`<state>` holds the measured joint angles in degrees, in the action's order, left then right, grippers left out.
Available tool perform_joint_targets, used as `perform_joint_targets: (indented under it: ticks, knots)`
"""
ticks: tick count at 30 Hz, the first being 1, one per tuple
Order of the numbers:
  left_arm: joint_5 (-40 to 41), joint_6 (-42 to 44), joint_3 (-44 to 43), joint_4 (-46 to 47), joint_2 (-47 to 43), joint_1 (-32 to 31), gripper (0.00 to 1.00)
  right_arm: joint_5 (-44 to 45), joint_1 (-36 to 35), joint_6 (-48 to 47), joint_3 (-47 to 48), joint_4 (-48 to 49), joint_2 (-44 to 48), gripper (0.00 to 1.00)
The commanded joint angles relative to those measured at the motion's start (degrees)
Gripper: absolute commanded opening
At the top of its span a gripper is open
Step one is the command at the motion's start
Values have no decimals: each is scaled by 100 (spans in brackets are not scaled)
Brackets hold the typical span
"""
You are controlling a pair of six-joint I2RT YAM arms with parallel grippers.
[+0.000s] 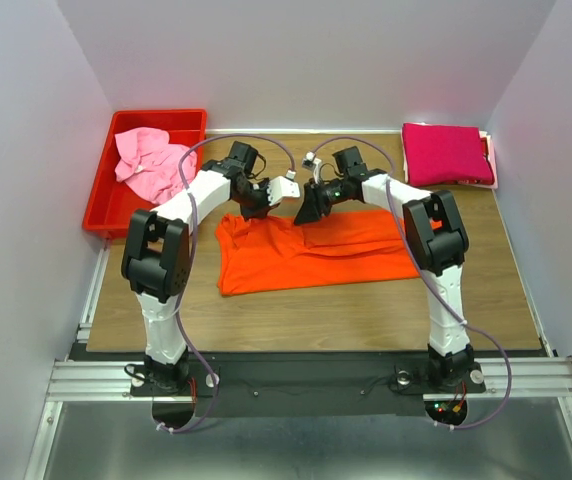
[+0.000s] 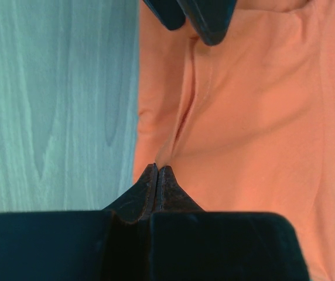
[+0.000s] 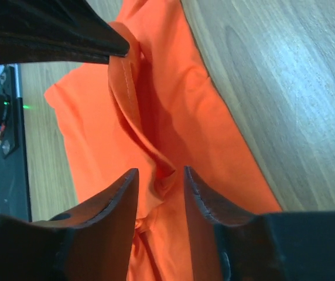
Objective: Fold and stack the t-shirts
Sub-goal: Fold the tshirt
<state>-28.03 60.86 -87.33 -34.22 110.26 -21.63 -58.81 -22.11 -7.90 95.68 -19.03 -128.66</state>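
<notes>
The orange t-shirt (image 1: 311,250) lies spread on the table's middle. My left gripper (image 1: 269,197) is over its back edge; in the left wrist view it (image 2: 157,171) is shut, pinching a ridge of orange cloth (image 2: 243,117). My right gripper (image 1: 309,207) is just to its right; in the right wrist view it (image 3: 160,175) is open, its jaws on either side of a raised fold of the orange shirt (image 3: 156,117). The magenta t-shirt (image 1: 446,152) lies folded at the back right. The light pink t-shirt (image 1: 148,163) lies crumpled in the bin.
A red plastic bin (image 1: 101,205) stands at the back left corner. The wooden table (image 1: 366,310) shows in front of the shirt. Grey walls close in both sides. The two grippers are very close together; the left one shows in the right wrist view (image 3: 50,35).
</notes>
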Motion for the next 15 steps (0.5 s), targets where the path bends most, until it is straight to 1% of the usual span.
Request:
perform_joint_targets:
  ticks: [1, 4, 5, 7, 8, 9, 10, 11, 14, 15]
  knots:
    - [-141, 40, -399, -50, 57, 53, 0, -8, -74, 52, 258, 145, -115, 37]
    - [-141, 49, -469, -59, 84, 80, 0, 18, -83, 104, 328, 136, -194, 38]
    - [-141, 57, -478, -67, 110, 80, 0, 36, -83, 122, 346, 136, -194, 41]
    - [-133, 84, -513, -103, 154, 88, 0, 27, -92, 131, 364, 127, -203, 43]
    - [-115, 93, -513, -103, 163, 89, 0, 10, -92, 140, 372, 127, -203, 41]
    - [-106, 101, -531, -120, 180, 89, 0, 1, -83, 131, 381, 127, -212, 36]
    - [-97, 110, -566, -112, 198, 97, 0, -17, -83, 140, 390, 119, -203, 29]
    - [-89, 119, -583, -112, 224, 97, 0, -60, -83, 140, 408, 127, -212, 18]
    - [-80, 110, -671, -103, 285, 106, 0, -43, -83, 131, 425, 118, -203, 2]
    - [-71, 110, -706, -146, 294, 106, 0, -26, -83, 114, 425, 118, -177, 1]
